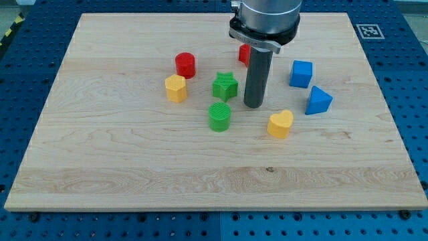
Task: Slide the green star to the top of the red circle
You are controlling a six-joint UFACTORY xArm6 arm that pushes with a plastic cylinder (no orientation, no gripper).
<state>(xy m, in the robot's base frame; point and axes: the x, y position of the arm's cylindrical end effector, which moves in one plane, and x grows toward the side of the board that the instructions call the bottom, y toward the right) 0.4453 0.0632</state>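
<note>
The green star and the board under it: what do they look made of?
The green star looks like matte plastic, possibly 3D-printed: even colour, faint ridges. The board looks like pale unpainted wood: grain lines and joined strips show.

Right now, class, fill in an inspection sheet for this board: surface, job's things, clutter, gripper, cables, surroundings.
Surface: pale wooden board, flat, unmarked.
Job's things: green star lies right of and below the red circle, apart from it.
Clutter: yellow hexagon, green cylinder, yellow heart, blue cube, blue triangle, a red block partly hidden behind the rod.
Gripper: none fitted; my tip stands just right of the green star, a small gap between.
Cables: nothing seen.
Surroundings: blue perforated table; a printed marker at the view's top right.
</note>
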